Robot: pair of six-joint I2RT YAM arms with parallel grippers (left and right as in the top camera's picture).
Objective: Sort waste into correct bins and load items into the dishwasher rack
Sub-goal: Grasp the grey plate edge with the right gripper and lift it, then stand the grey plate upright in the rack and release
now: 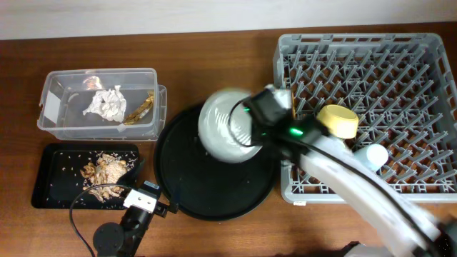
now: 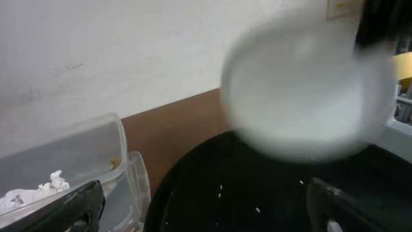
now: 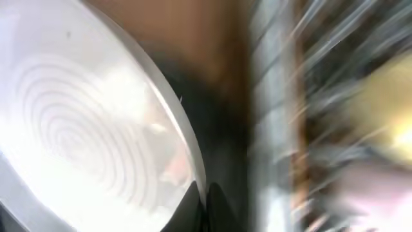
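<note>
My right gripper point(image 1: 255, 118) is shut on the rim of the pale grey plate point(image 1: 223, 128) and holds it tilted above the round black tray, next to the dishwasher rack point(image 1: 400, 57). The plate fills the left half of the right wrist view point(image 3: 84, 129), the fingers point(image 3: 205, 205) pinching its edge, and shows blurred in the left wrist view point(image 2: 302, 90). The yellow bowl point(image 1: 339, 120) sits in the rack. A white cup-like item point(image 1: 374, 155) is partly hidden by the arm. My left gripper point(image 1: 151, 207) is open and empty at the front left. The tissue point(image 1: 106, 102) and foil wrapper point(image 1: 141, 107) lie in the clear tub point(image 1: 50, 82). Food scraps point(image 1: 103, 171) lie in the black rectangular tray point(image 1: 53, 178).
The large round black tray point(image 1: 207, 193) lies between the bins and the rack, with a few crumbs on it. It also shows in the left wrist view point(image 2: 257, 187). The clear tub's corner point(image 2: 122, 148) is close to the left finger.
</note>
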